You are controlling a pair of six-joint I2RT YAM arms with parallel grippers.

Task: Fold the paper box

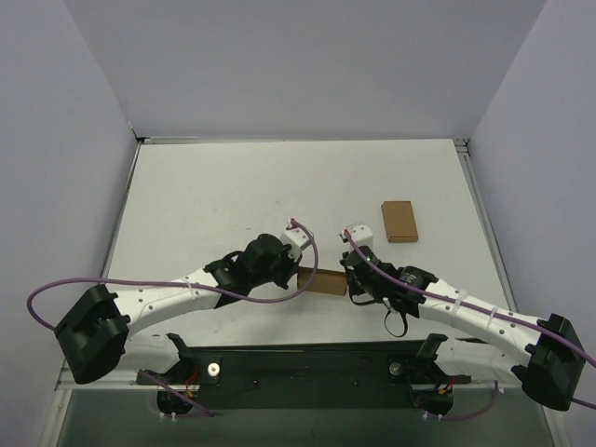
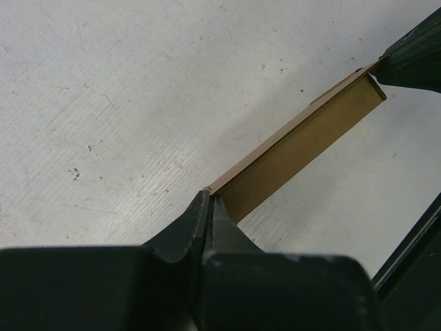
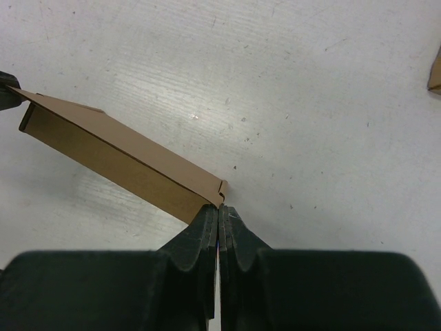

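The paper box (image 1: pixel 321 280) is a partly folded brown kraft piece held between my two grippers near the table's front edge. My left gripper (image 1: pixel 300 275) is shut on its left end. In the left wrist view the closed jaws (image 2: pixel 209 196) pinch the box's (image 2: pixel 303 141) near edge, and the right gripper's fingers (image 2: pixel 413 62) hold the far end. My right gripper (image 1: pixel 346 285) is shut on the right end. In the right wrist view its closed tips (image 3: pixel 219 207) pinch a notched corner of the box (image 3: pixel 117 155). A shadow lies under the box.
A narrower plain brown cardboard rectangle (image 1: pixel 399 221) lies flat on the white table (image 1: pixel 214 196) to the back right, also at the right wrist view's edge (image 3: pixel 435 72). Grey walls enclose the table on three sides.
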